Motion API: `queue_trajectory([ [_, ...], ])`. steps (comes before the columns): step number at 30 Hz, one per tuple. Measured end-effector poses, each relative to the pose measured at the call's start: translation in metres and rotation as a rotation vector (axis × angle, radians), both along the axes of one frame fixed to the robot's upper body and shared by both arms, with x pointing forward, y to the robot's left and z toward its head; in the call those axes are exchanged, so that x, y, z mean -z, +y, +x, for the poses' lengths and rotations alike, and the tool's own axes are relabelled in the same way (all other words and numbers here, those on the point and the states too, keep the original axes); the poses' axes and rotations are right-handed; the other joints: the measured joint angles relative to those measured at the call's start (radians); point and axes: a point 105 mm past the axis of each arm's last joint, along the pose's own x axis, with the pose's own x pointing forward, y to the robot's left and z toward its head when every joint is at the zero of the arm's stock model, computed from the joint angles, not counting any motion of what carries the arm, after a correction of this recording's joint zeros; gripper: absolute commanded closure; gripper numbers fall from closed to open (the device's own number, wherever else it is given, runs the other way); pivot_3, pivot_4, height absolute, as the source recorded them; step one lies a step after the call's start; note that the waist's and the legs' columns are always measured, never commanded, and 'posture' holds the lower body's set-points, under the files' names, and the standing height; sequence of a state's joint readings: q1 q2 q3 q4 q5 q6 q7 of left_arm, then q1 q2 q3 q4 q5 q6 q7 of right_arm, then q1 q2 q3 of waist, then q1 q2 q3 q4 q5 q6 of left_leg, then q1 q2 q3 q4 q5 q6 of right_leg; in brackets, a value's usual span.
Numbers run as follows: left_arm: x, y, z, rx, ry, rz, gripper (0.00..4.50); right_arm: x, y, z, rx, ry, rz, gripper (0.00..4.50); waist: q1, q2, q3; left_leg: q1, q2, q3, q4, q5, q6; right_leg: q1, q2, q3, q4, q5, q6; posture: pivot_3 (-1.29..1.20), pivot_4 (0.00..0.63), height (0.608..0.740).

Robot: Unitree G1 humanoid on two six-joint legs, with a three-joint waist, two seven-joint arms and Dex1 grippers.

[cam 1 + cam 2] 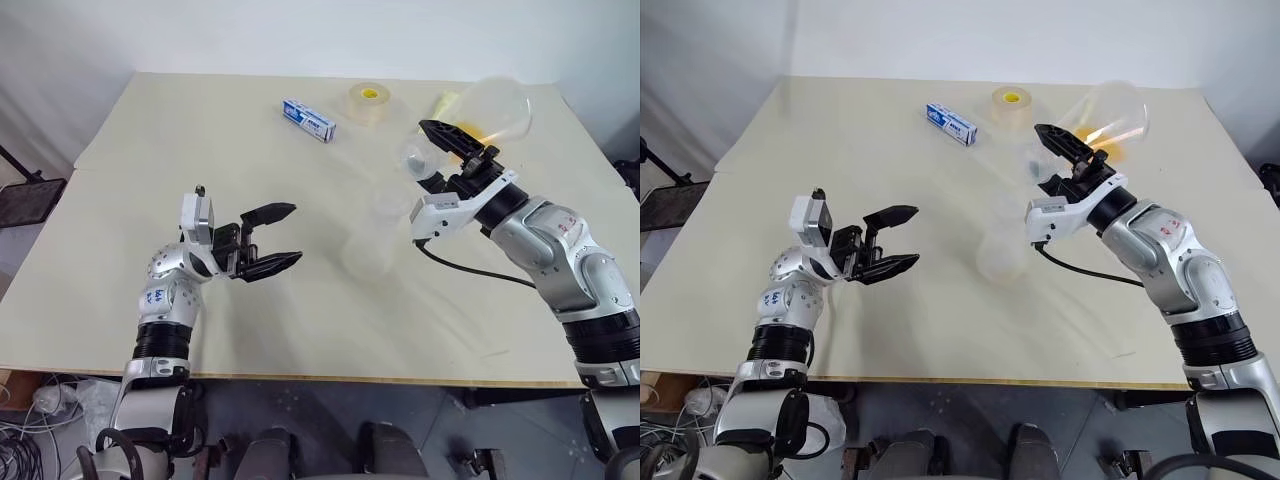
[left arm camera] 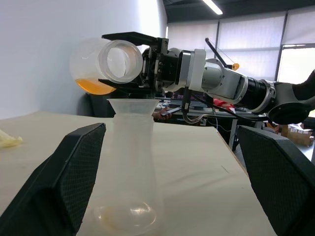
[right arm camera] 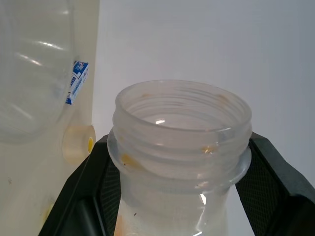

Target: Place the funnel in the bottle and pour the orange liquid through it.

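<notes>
The table (image 1: 150, 150) carries the bottle (image 2: 130, 167) near its middle, upright, with the funnel (image 2: 131, 105) already seated in its neck, so the first half of the task looks done. What is left is the pour itself. The right claw (image 1: 450, 140) is pinched shut on the neck of a clear wide-mouthed jar (image 1: 1110, 115), held tipped on its side above and just behind the funnel toward the table's far right corner. The orange liquid (image 2: 93, 86) pools in the jar's lower side near its base and has not reached the mouth; the bottle's bottom appears all but empty, so I judge pouring has barely begun or not begun. The jar needs more tilt, with its mouth brought over the funnel.

The left claw (image 1: 268, 240) hangs spread wide and empty, beside the bottle on the near left side, not touching it.

Smaller things by the far edge: a tape roll (image 1: 369, 102) with a yellow centre, and a blue-and-white box (image 1: 308, 120) whose printing is too small to read. No other writing can be read.
</notes>
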State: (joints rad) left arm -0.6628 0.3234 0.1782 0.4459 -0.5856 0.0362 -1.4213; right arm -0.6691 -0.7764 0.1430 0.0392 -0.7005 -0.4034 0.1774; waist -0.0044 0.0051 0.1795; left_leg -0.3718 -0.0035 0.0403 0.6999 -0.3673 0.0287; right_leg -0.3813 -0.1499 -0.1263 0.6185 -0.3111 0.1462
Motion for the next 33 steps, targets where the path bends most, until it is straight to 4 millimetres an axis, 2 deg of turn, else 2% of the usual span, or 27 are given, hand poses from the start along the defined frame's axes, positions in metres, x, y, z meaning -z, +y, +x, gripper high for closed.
queue_trajectory([
  [10,0.0,-0.0002,0.0,0.003,0.005,0.0,0.0,0.0026,-0.0031,0.0044,0.027,-0.022,-0.04,1.75,0.0,0.0,0.0,0.0,0.0,0.0,0.0,0.0,0.0,0.0,0.0,0.0,0.0,0.0,0.0,0.0,0.15,0.74],
  [33,0.0,-0.0003,-0.0009,0.011,0.001,0.002,0.0,0.0065,0.0046,0.0006,-0.01,-0.075,-0.142,1.75,0.0,0.0,0.0,0.0,0.0,0.0,0.0,0.0,0.0,0.0,0.0,0.0,0.0,0.0,0.0,0.0,0.15,0.74],
])
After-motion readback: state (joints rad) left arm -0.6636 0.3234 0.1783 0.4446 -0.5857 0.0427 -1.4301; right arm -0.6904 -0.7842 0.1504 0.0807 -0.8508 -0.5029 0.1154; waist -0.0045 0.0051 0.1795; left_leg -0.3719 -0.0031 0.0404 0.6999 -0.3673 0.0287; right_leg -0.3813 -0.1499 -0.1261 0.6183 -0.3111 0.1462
